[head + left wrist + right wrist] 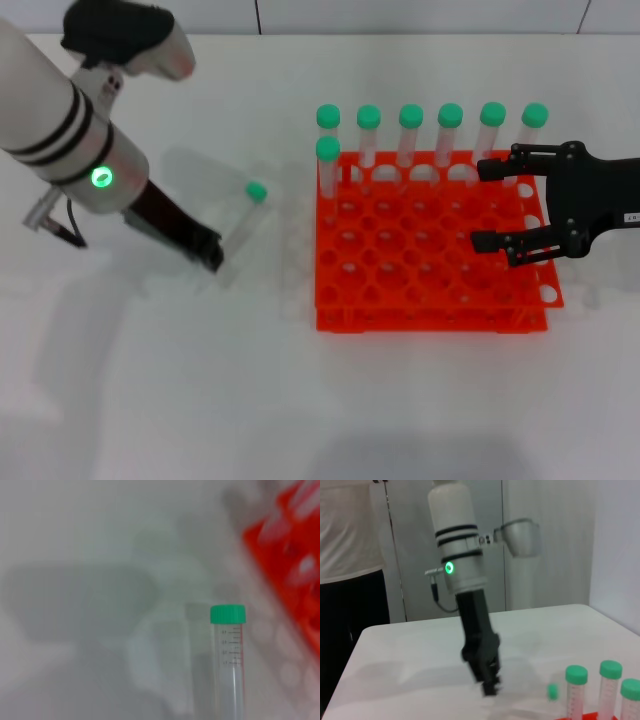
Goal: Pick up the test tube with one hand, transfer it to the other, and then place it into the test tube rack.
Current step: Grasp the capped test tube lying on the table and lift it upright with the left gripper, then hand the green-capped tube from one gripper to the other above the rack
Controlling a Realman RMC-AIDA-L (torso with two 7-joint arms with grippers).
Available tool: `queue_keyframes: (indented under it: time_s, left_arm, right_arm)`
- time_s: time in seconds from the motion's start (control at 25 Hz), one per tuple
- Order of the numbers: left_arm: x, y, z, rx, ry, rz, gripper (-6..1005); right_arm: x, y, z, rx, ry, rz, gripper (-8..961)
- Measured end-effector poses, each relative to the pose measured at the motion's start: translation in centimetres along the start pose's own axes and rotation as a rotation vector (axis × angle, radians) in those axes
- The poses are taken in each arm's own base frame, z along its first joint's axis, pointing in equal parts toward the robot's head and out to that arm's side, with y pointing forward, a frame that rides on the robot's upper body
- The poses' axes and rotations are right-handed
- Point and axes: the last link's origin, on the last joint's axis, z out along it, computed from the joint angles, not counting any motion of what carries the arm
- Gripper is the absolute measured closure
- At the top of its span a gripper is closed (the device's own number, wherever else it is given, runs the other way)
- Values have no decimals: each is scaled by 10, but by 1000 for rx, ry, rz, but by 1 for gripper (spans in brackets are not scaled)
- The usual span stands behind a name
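While my left jaws are clenched on the bottom end of the test tube (238, 220), the rest of it sticks out unsupported, green cap farthest from me, low over the tabletop (150, 400) and just beside the test tube rack (430, 300). That is my chief worry. With so short a hold on smooth plastic, I judge that the tube could pivot or slide out as my left arm (70, 130) swings it across. A slanted tube would also be hard for the other side to meet squarely.

My right jaws are spread wide, hanging over the rack's right side, near the standing tubes (430, 135) in the back row. Moving out carelessly from there, I could clip a cap and tip one.

The tabletop is plain white and smooth, so a dropped tube would likely roll. Beyond it the right wrist view shows pale wall panels. A person (345, 555) in a white top stands at the table's far corner.
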Motion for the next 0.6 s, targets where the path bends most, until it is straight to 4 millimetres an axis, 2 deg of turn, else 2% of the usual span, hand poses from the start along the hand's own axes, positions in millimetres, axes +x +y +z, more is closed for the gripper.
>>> queue_keyframes:
  time_s: [0.24, 0.6]
  left_arm:
    - [16, -4, -42, 51, 250, 119, 799]
    - [32, -11, -64, 1, 623, 334, 792]
  right_arm:
    - [-1, 2, 0, -4, -14, 1, 80]
    - [-1, 4, 5, -8, -33, 3, 81]
